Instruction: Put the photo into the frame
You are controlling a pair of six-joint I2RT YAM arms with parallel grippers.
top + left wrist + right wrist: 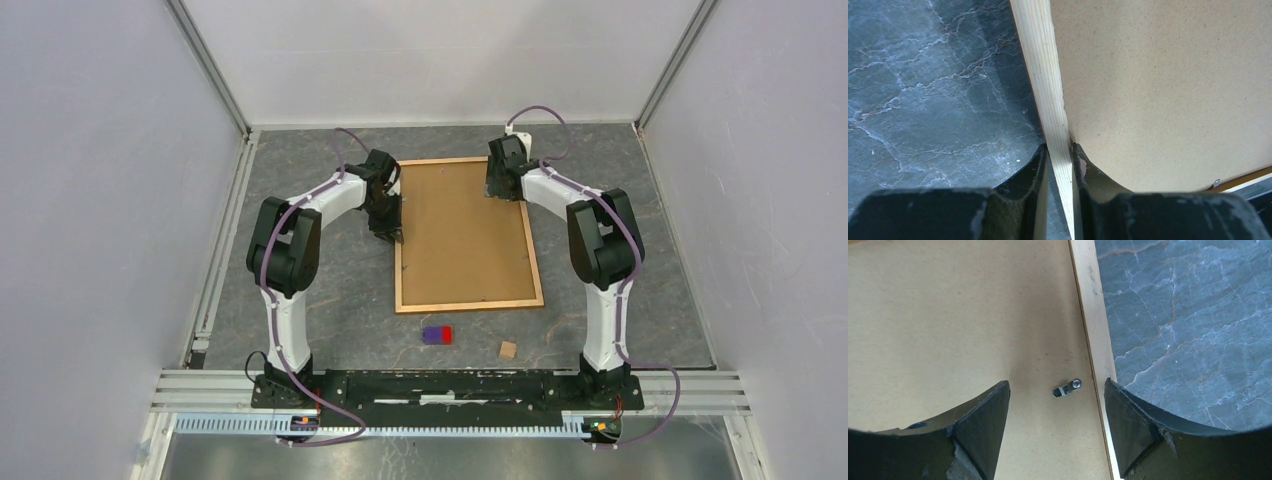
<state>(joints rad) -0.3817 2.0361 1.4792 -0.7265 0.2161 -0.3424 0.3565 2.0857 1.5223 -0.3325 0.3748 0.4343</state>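
Note:
The frame point(470, 305) lies face down on the dark table, with a plain brown backing board point(462, 230) filling it. The photo is hidden. My left gripper point(392, 235) is shut on the frame's left moulding point(1043, 75), one finger outside it and one on the board side point(1060, 150). My right gripper point(497, 192) hovers open over the frame's far right part. In the right wrist view its fingers point(1057, 387) straddle a small metal turn clip point(1067, 388) on the board, right beside the right moulding point(1093, 315).
A small purple and red block point(437, 334) and a small wooden cube point(508, 349) lie on the table near the frame's front edge. White walls close in the table on three sides.

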